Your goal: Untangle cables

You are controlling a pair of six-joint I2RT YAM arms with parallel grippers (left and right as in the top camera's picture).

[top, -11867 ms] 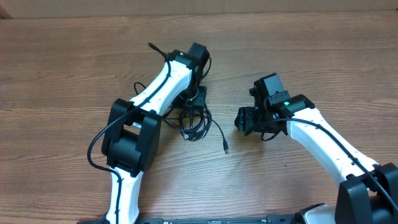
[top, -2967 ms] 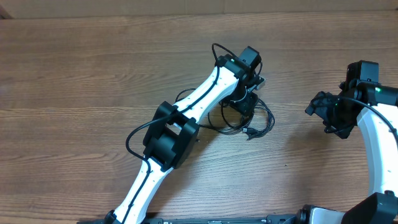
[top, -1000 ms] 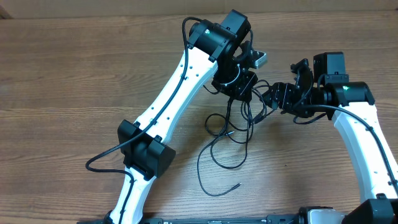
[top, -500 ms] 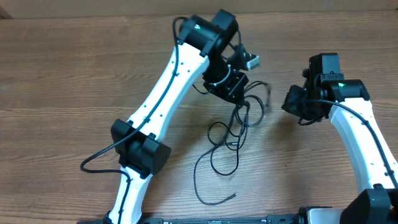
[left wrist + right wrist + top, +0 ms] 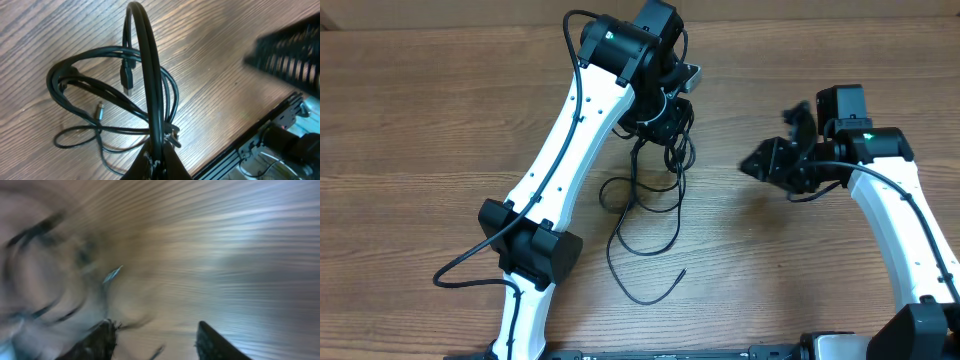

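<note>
1. The cables (image 5: 672, 150) hang as a loose bunch of thin black cords toward the far middle of the table (image 5: 420, 120). Their upper part is lifted and their lower loops spread on the wood nearer the robot.
2. One long free end (image 5: 660, 290) curls away from the loops toward the near edge and lies flat on the wood.
3. In the left wrist view, a tall arch of thicker cord rises from the pinch point. Several thinner loops cross behind it.
4. A flat plug (image 5: 126, 80) dangles inside the loops, and a small metal-tipped plug (image 5: 99, 111) lies just beside a lower strand.
5. The left gripper (image 5: 157, 162) is clamped on the cables, with the strands pinched between its closed jaws at the bottom of that view.
6. The right gripper (image 5: 767, 155) hovers to the right of the bunch, apart from it and holding nothing.
7. The right wrist view is badly blurred, but its two fingertips (image 5: 106, 330) stand spread wide over bare wood.
</note>
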